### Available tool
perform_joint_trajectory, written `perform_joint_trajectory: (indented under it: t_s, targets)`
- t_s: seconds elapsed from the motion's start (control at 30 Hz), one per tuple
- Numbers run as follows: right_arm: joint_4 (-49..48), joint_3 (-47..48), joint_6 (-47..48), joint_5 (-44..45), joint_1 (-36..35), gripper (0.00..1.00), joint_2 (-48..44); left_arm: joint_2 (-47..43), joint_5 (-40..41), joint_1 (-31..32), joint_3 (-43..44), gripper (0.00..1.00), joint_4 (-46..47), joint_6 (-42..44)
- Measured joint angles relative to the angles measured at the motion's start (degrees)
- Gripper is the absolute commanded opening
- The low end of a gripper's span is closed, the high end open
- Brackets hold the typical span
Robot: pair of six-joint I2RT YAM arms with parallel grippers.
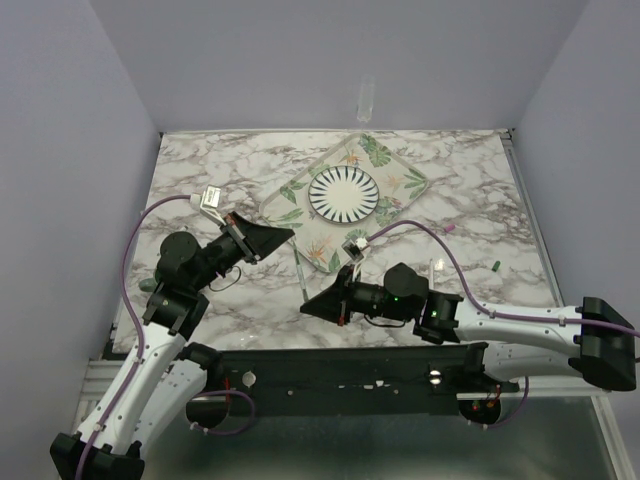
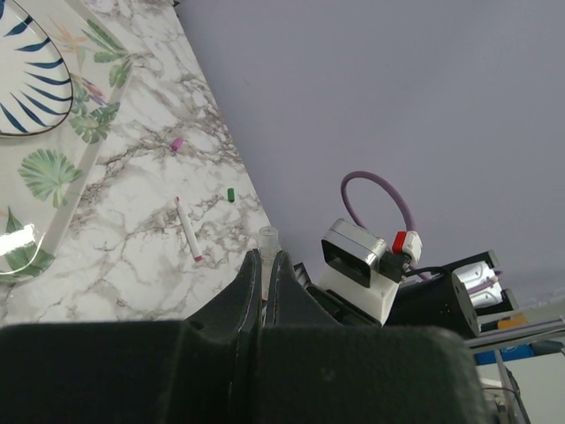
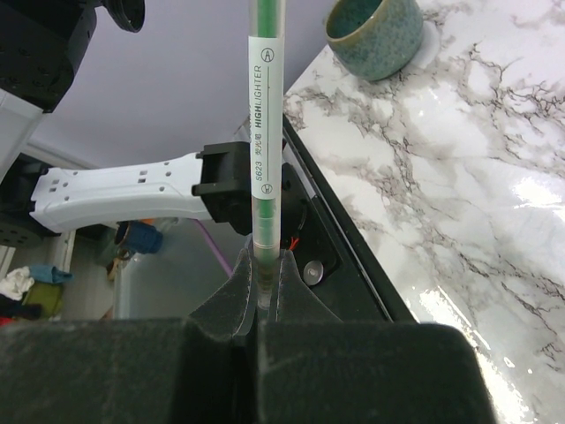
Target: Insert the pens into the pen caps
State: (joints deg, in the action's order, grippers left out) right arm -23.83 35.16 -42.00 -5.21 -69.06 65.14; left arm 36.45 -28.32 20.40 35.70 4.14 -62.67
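Highlighter, green-bodied with a white label, is clamped between the fingers of the right gripper over the near part of the marble table. Its free end points toward the left gripper. That gripper's fingers are drawn together with a clear pen cap held between them, and it hovers beside the leaf-patterned tray. On the table's right side lie a white pen, a green cap and a pink cap, each apart from the others. A teal cup sits on the marble near the left arm.
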Motion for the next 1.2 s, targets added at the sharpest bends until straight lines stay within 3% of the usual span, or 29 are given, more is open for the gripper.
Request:
perform_joint_trajectory:
  t_s: [1.2]
  targets:
    - [6.03, 4.22, 1.38, 3.08, -0.39, 0.01, 0.81, -3.93, -1.33, 0.61, -5.09, 0.0, 3.76, 2.08]
